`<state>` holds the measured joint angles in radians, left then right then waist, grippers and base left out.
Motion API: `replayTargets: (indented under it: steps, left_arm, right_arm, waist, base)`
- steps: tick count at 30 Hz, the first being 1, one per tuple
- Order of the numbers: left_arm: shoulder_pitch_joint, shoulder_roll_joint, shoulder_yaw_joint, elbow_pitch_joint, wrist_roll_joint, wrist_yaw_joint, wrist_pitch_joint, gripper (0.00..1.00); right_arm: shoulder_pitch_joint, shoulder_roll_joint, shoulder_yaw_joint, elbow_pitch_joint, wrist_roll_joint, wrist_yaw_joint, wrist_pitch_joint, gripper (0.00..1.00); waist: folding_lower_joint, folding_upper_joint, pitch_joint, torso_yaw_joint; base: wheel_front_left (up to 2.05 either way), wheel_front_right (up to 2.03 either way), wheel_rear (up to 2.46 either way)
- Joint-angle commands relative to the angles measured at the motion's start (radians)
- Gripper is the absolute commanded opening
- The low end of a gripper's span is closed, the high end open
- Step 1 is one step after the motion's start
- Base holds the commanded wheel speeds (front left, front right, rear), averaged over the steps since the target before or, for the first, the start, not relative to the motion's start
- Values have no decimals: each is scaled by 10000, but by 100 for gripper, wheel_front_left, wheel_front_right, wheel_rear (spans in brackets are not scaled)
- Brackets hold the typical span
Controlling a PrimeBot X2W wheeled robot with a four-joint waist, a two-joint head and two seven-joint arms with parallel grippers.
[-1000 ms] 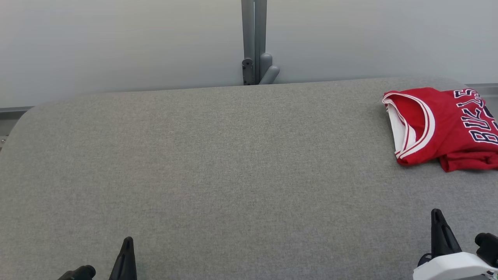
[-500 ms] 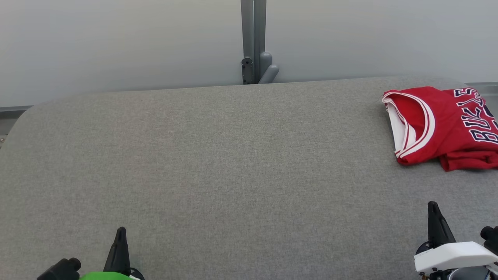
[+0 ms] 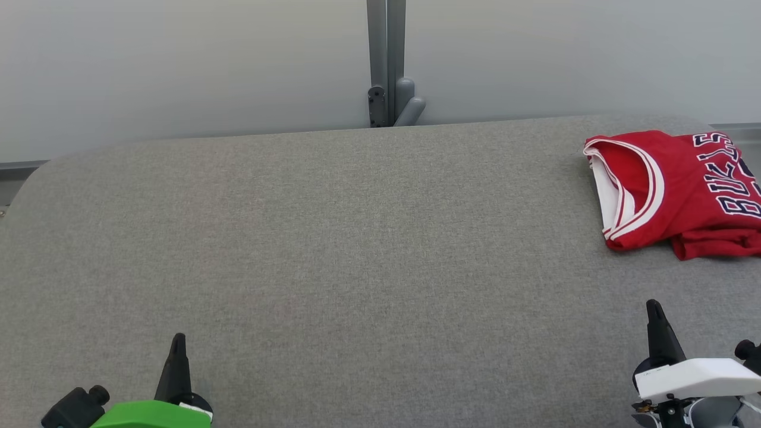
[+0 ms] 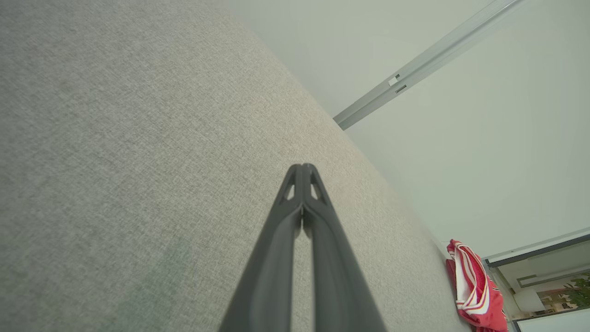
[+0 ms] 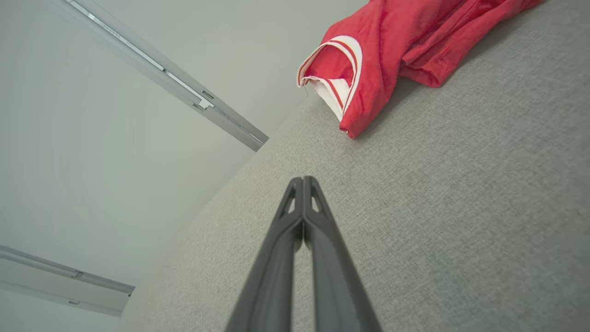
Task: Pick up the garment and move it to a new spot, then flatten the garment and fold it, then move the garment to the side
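Note:
The garment [image 3: 684, 190] is a red jersey with white trim and dark lettering, lying folded at the far right of the grey table [image 3: 357, 238]. It also shows in the left wrist view as the garment [image 4: 474, 290] and in the right wrist view as the garment [image 5: 392, 46]. My left gripper [image 3: 178, 340] is at the lower left, shut and empty, fingertips together [image 4: 303, 167]. My right gripper [image 3: 653, 306] is at the lower right, below the jersey and apart from it, shut and empty [image 5: 303, 180].
A grey post with a bracket [image 3: 389, 89] stands behind the table's far edge against a pale wall. The table's rounded far-left corner [image 3: 35, 172] and the right edge beside the jersey bound the surface.
Both grippers have risen a little in the head view, with more of each wrist showing. The jersey has not moved.

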<state>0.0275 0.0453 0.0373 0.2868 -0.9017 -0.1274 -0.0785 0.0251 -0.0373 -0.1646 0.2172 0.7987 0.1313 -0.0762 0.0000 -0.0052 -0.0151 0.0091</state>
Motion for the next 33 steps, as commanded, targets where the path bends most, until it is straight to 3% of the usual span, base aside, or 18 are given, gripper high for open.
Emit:
replayTargets:
  steps: [1,33]
  left_arm:
    - [-278,37,97,-159,-353,-21,79,0]
    - [-895,55,447,-264,-3635,-35,995,0]
  right_arm:
    - [-281,-71,26,-82,337,-2,77,0]
    - [-839,-113,272,111,4142,-2,968,0]
  waist:
    - [0,19,3,-1]
    - [0,32,75,-37]
  base:
    - [0,0,0]
    - [0,0,0]
